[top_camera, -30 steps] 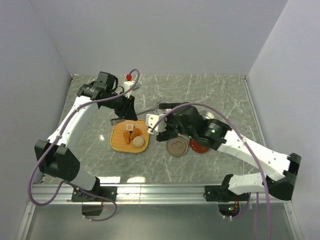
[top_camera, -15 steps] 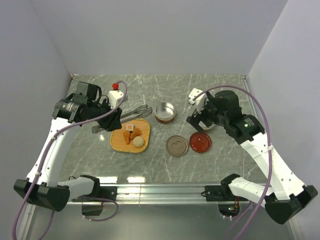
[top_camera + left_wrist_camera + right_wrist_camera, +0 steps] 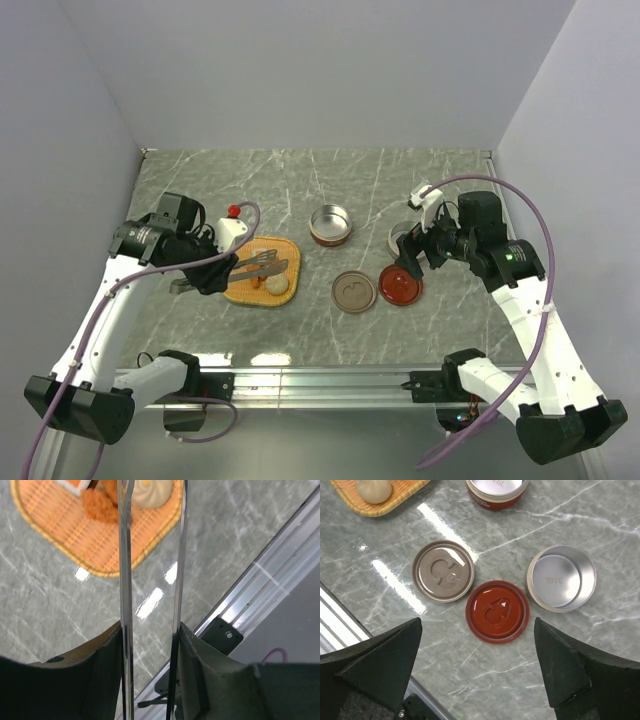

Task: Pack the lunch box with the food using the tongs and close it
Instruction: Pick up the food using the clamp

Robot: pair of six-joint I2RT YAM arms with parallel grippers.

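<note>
- Top: left gripper [image 3: 222, 272] pinches the tongs [image 3: 258, 265], tips over the woven tray [image 3: 240, 295] holding the food [image 3: 277, 285].
- Left wrist: tong arms press against both fingers [image 3: 100, 670].
- Right wrist: right gripper [image 3: 477, 627] spread wide above a red lid [image 3: 496, 611].

Woven tray [image 3: 246, 292]: orange, square, left of centre.
Table [image 3: 350, 185]: grey marble, pale veins.
Rail [image 3: 330, 381]: silver, near edge.
</note>
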